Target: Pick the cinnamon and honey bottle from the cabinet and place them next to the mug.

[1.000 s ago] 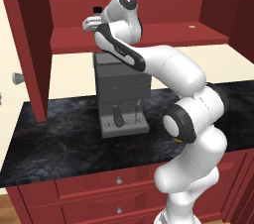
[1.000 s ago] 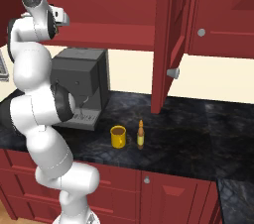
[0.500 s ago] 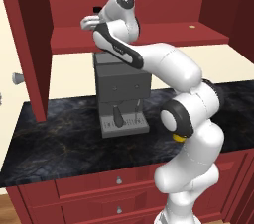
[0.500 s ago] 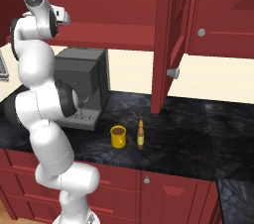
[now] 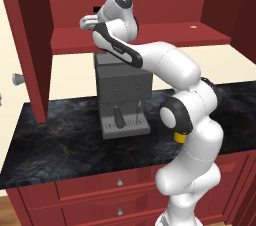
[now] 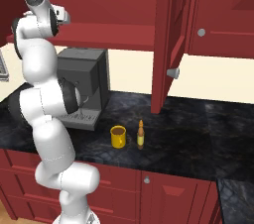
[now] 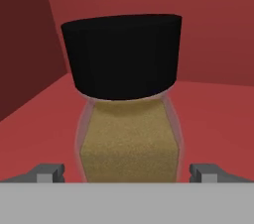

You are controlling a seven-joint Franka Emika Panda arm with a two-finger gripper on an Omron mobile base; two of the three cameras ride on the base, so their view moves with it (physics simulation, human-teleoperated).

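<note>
The cinnamon [image 7: 128, 119], a jar with a black cap and brown contents, stands upright on the cabinet shelf [image 7: 213, 119], close up in the hand view. My gripper [image 7: 129, 172] is open, with one fingertip [image 7: 49, 172] on each side of the jar's lower body and a gap to the glass. In the left base view the gripper [image 5: 85, 21] reaches into the dark red cabinet [image 5: 165, 37] above the coffee machine. The yellow mug [image 6: 118, 136] sits on the black counter, and the honey bottle [image 6: 141, 135] stands upright just to its right.
A grey coffee machine [image 5: 122, 90] stands on the dark stone counter [image 5: 60, 145] right under the arm. An open cabinet door [image 6: 168, 39] hangs down to the right of the shelf, another door [image 5: 27, 45] to the left. Red drawers [image 5: 120, 182] run below the counter.
The hand has pushed a little further left along the shelf, deeper into the cabinet. The jaws have stayed open. Mug and honey bottle have not moved.
</note>
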